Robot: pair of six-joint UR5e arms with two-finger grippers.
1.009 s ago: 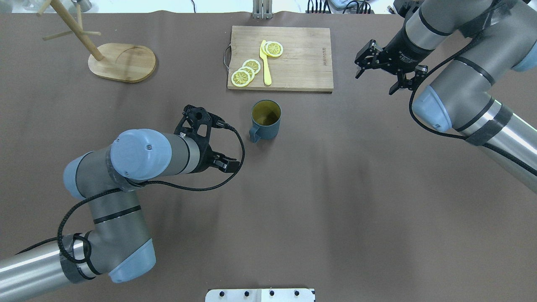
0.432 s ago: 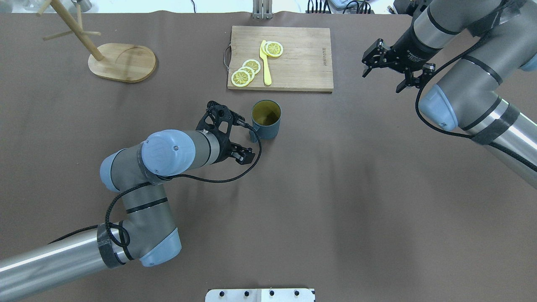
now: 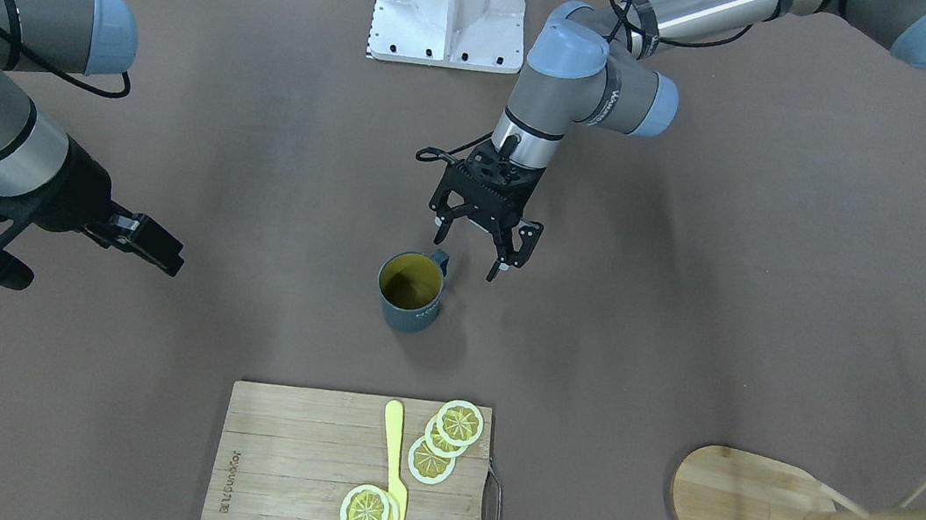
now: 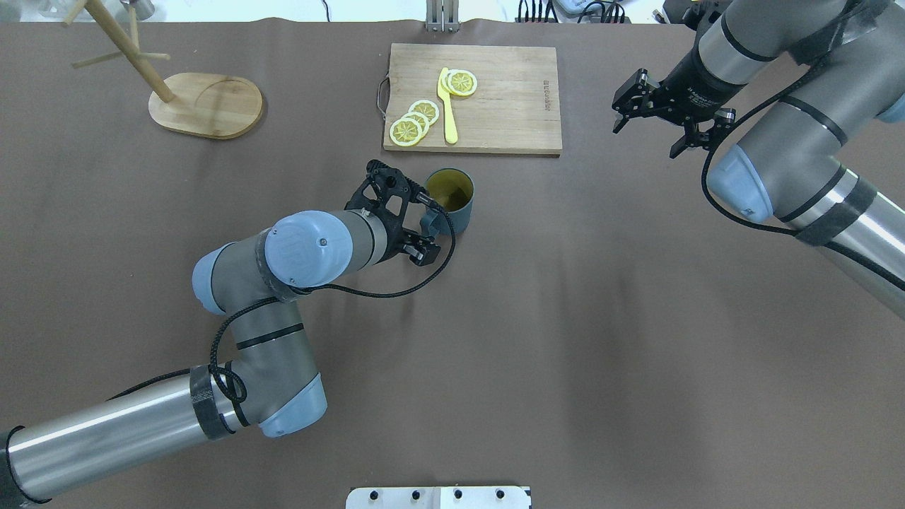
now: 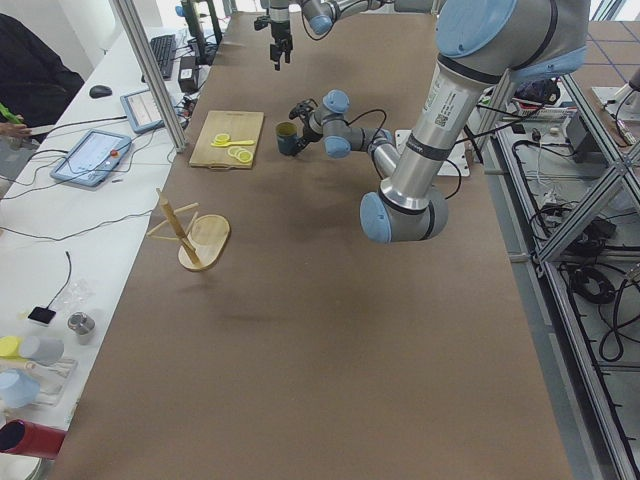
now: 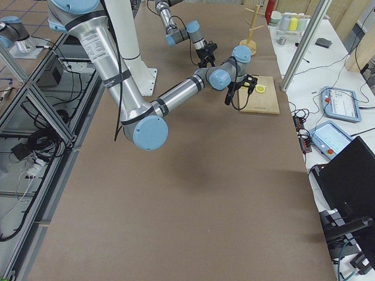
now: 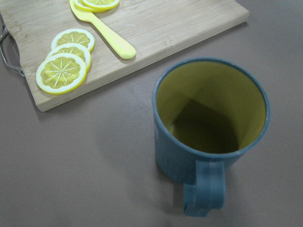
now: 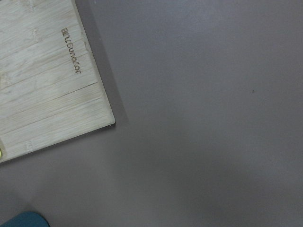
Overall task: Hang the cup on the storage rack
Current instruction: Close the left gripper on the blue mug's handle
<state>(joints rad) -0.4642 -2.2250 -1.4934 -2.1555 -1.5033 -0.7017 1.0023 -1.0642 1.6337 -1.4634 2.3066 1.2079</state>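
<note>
- Here we go: the left gripper (image 3: pixel 471 248) comes in from the near left edge, jaws spread wide and holding nothing, lined up on the handle (image 7: pixel 204 189).
- The cup (image 3: pixel 410 293) stands upright mid-table, a touch toward the far edge, with its handle pointing back at us. We see no contact yet.
- To do this well, we judge the fingers should drop either side of the loop and close on it squarely. That way the cup won't swing and the loop stays free for a peg.
- Beyond it, the cutting board (image 4: pixel 495 99) lies at the far edge, just apart from the cup.
- The storage rack (image 4: pixel 205 106) waits in the far left corner, well apart.
- The right gripper (image 4: pixel 645 140) hangs open and empty toward the far right corner.
- Against the earlier frames, the left gripper has closed in on the cup, the right has barely moved, and the cup hasn't budged.
</note>
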